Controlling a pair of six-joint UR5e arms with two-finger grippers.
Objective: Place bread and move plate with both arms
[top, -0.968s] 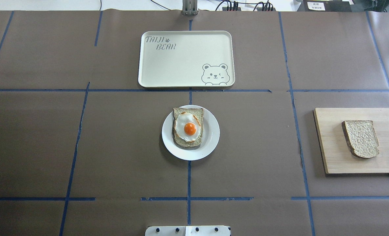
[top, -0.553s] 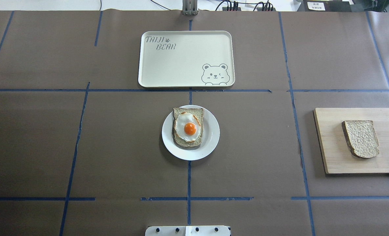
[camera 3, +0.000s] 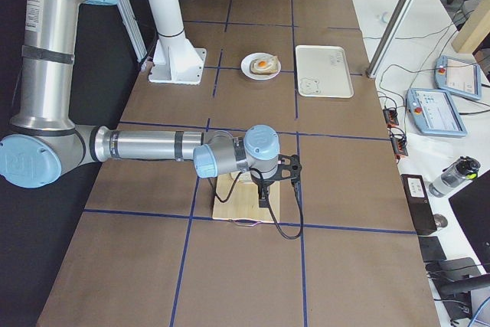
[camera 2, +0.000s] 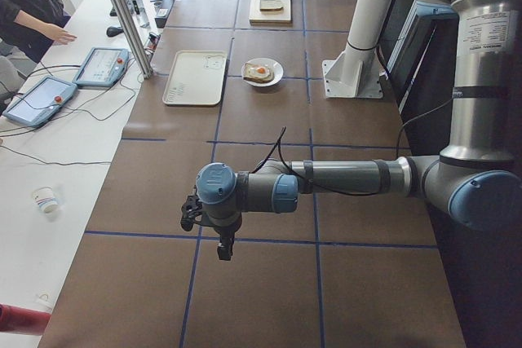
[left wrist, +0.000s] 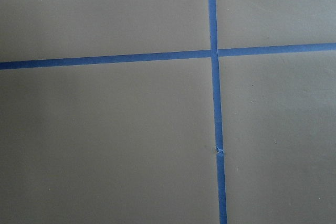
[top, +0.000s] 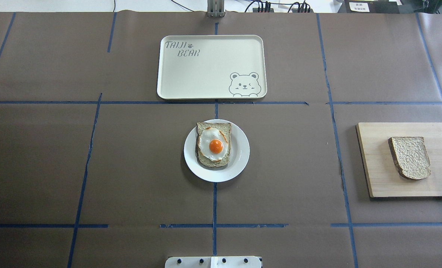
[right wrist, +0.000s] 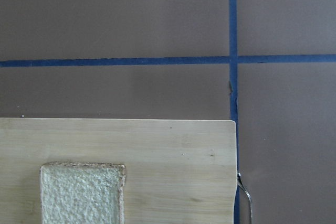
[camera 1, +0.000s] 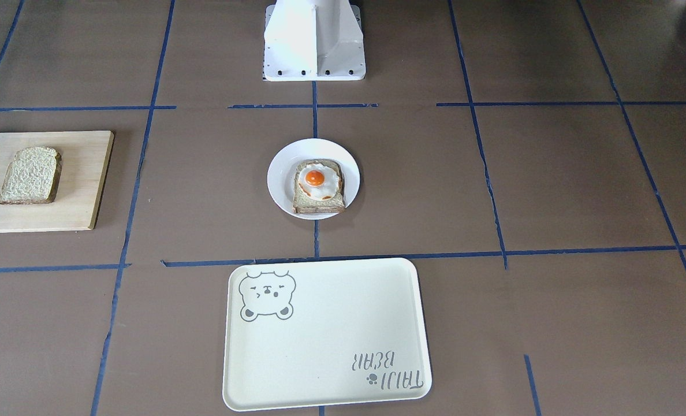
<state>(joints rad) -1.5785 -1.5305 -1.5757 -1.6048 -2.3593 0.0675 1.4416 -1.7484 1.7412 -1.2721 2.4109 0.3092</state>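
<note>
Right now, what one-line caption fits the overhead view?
Egg toast on the plate at centre, bread on the wooden board at right, bear tray beyond.

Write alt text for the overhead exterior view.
A small white plate holding egg-topped toast sits mid-table. A plain bread slice lies on a wooden board at right, and a cream bear tray lies beyond the plate.

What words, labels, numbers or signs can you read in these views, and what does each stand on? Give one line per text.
"TAIJI BEAR", with a paw print after TAIJI: printed on the cream tray, which also carries a winking bear drawing.
Too small to read: the white label on the black box at the table's far edge.
Too blurred to read: the pendant screen on the side desk.
</note>
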